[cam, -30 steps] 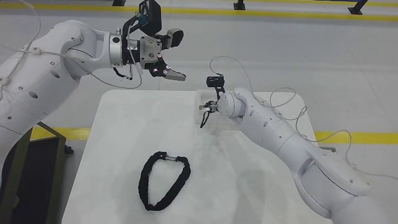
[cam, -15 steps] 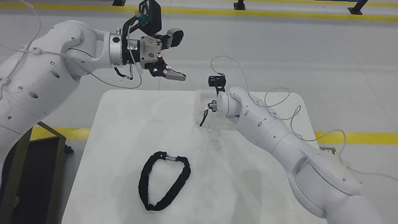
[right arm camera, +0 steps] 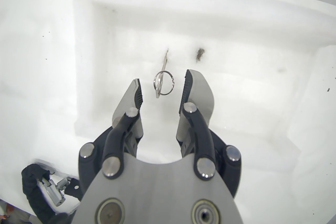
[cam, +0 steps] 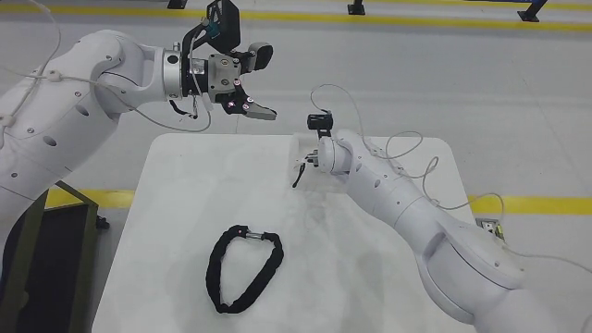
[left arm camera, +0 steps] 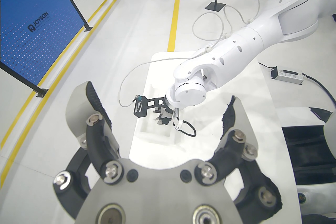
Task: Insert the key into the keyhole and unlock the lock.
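Key (right arm camera: 164, 63) with ring is seen in white foam tray (right arm camera: 86, 25), flanked by the fingers of right end effector (right arm camera: 162, 83), which is spread narrowly and grips nothing. Chain lock (cam: 243, 266) is laid on surface (cam: 185, 203), well apart from the tray. Left end effector (left arm camera: 160, 93) is held wide and unloaded by the far left corner.

1. The left arm is raised with its elbow bent, and the wrist is level.
2. The left tool (cam: 252, 104) points sideways toward the other arm, its jaws spread wide.
3. The right arm stretches forward and low, with its wrist angled down.
4. The right tool (right arm camera: 163, 79) points downward, its jaws parted.
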